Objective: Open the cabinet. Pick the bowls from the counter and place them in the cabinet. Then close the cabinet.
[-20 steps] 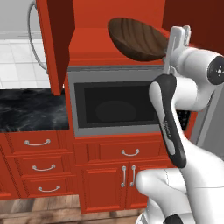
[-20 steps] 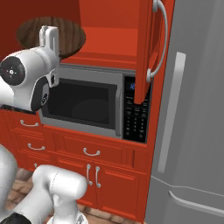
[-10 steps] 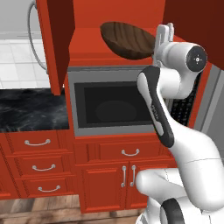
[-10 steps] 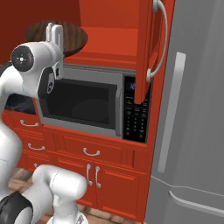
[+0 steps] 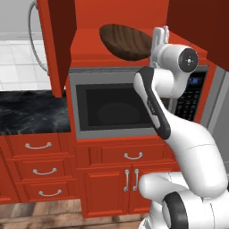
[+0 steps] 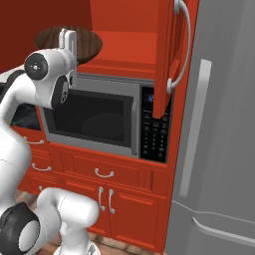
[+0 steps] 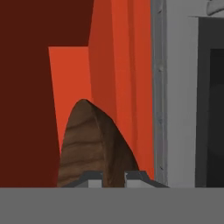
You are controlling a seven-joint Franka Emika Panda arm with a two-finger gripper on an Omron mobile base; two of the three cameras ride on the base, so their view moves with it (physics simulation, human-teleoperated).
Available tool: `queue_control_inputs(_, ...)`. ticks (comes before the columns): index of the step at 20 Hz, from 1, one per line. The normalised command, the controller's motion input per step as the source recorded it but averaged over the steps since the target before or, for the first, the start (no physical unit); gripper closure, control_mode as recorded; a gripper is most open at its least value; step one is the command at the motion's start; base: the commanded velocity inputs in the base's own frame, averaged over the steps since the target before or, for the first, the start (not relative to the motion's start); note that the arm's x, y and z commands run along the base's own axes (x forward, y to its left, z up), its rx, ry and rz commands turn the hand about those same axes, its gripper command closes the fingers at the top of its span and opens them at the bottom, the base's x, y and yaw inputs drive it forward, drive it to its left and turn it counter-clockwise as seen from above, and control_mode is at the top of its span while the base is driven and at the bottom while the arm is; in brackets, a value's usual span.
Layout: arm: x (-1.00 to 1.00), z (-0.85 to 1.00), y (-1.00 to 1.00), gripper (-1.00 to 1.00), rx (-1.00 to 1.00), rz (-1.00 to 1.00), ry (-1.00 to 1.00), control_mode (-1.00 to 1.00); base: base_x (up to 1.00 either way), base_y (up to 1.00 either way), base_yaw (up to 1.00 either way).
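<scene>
The red cabinet [image 5: 129,13] stands open above the microwave, its left door [image 5: 58,44] and right door [image 6: 167,50] swung out. A dark brown wood-grained bowl [image 5: 125,41] hangs tilted at the cabinet's opening, just above its bottom shelf. My gripper [image 5: 160,38] is shut on the bowl's right rim. From the right, the bowl [image 6: 87,42] shows behind my gripper [image 6: 68,37]. In the hand view the bowl [image 7: 92,144] rises edge-on from my gripper [image 7: 113,177] against the cabinet's red inside [image 7: 122,65]. The black counter [image 5: 31,112] lies at lower left.
A steel microwave [image 5: 112,107] sits right under the cabinet, with red drawers [image 5: 38,145] and lower doors beneath. A grey fridge [image 6: 219,149] fills the right side. The right door's curved silver handle [image 6: 182,45] juts out near the fridge.
My arm has swung left and inward, carrying the brown bowl further toward the cabinet's opening. The doors have not moved.
</scene>
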Motion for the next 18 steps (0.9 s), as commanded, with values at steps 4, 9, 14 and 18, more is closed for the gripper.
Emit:
queue_control_inputs(4,0.51,-0.01,0.06,1.00,0.00,0.00,-0.13,-1.00,0.00,0.00,0.00)
queue_control_inputs(9,0.23,0.01,0.00,1.00,0.00,0.00,-0.11,-1.00,0.00,0.00,0.00)
queue_control_inputs(14,0.33,0.00,0.03,1.00,0.00,0.00,0.04,-1.00,0.00,0.00,0.00)
queue_control_inputs(18,0.43,0.00,0.06,1.00,-0.02,0.00,0.18,-1.00,0.00,0.00,0.00)
